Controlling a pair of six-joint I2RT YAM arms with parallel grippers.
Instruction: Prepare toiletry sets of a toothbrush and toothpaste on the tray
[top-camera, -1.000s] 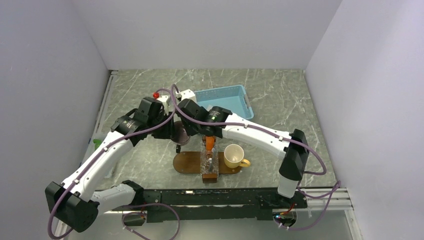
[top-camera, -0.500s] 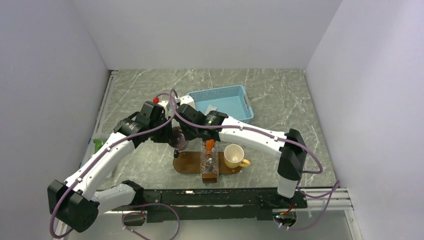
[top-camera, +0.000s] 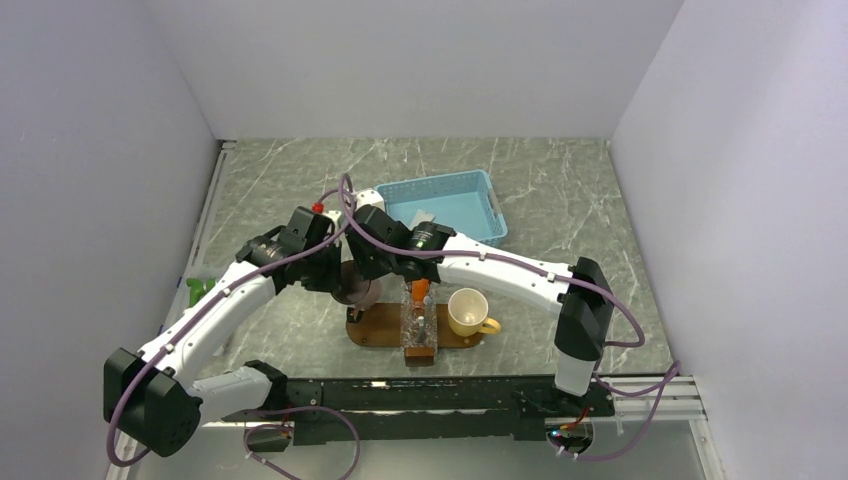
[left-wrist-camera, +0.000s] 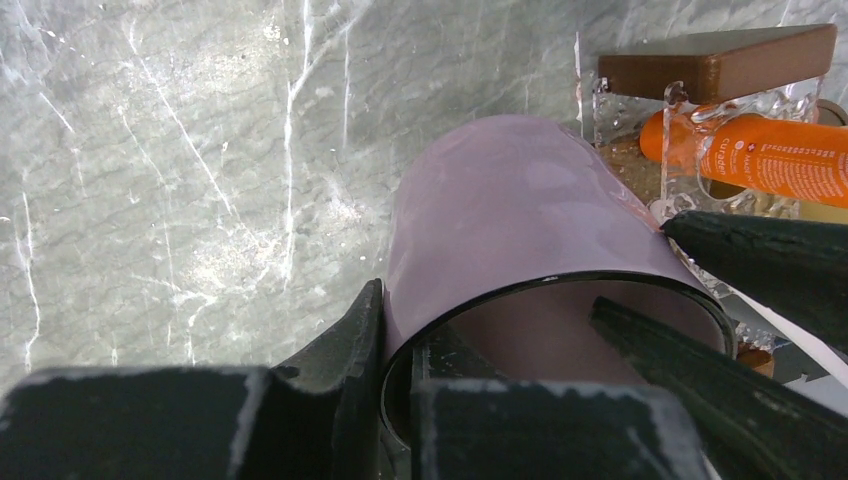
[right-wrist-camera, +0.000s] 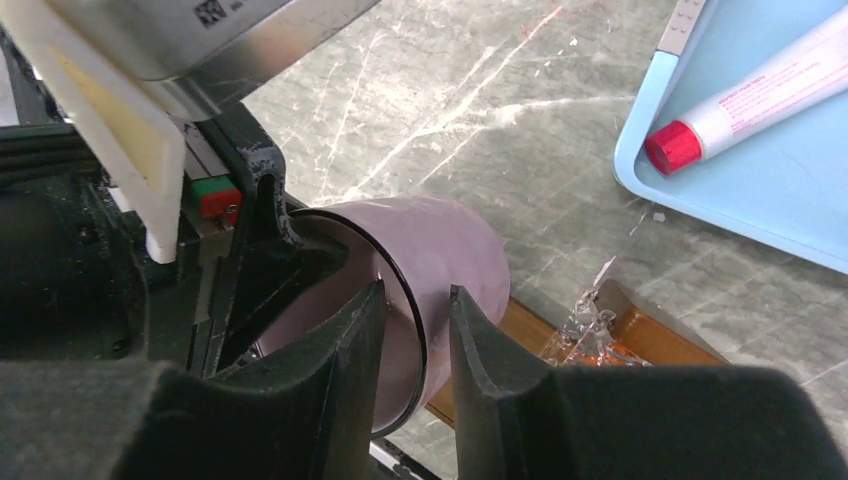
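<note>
The right pincer (right-wrist-camera: 418, 300) is opening around the wall of the mauve cup (right-wrist-camera: 440, 240), one finger inside and one outside. The left pincer (left-wrist-camera: 395, 345) grips the rim on the opposite side, so only the left arm holds it now. Compared with a second ago the cup hangs lower, close over the left end of the tray (top-camera: 375, 327). There the orange toothpaste (top-camera: 421, 291) sits in a clear holder (top-camera: 418, 335), so this looks like a handover before set-down.

Mauve cup (top-camera: 356, 285): sinking toward lower centre of the overhead frame, nearing the tray's (top-camera: 382, 327) left end. Left gripper (left-wrist-camera: 388, 345) and right gripper (right-wrist-camera: 415, 335): descending with it, the right one shifting leftward.
</note>
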